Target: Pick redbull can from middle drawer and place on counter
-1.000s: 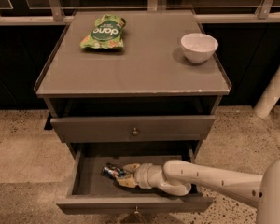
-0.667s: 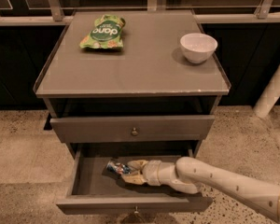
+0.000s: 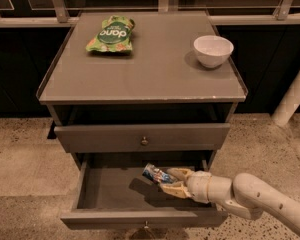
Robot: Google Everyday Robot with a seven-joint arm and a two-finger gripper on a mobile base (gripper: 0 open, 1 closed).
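My gripper (image 3: 166, 180) reaches in over the front right corner of the open, wide grey middle drawer (image 3: 107, 191). It sits over the drawer's right half, toward the back edge. My two tan fingers (image 3: 179, 173) are clamped on the right end of the slim blue-and-silver redbull can (image 3: 155, 173). The can juts leftward from my jaws, tilted, with its shadow on the drawer floor. On the flat grey counter (image 3: 155, 74), a green snack bag (image 3: 111, 34) lies near the back left corner and a white bowl (image 3: 213, 50) by the right edge.

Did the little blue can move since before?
Yes. The can, in the gripper over the open drawer, went right: from left of the upper knob to just right of it.
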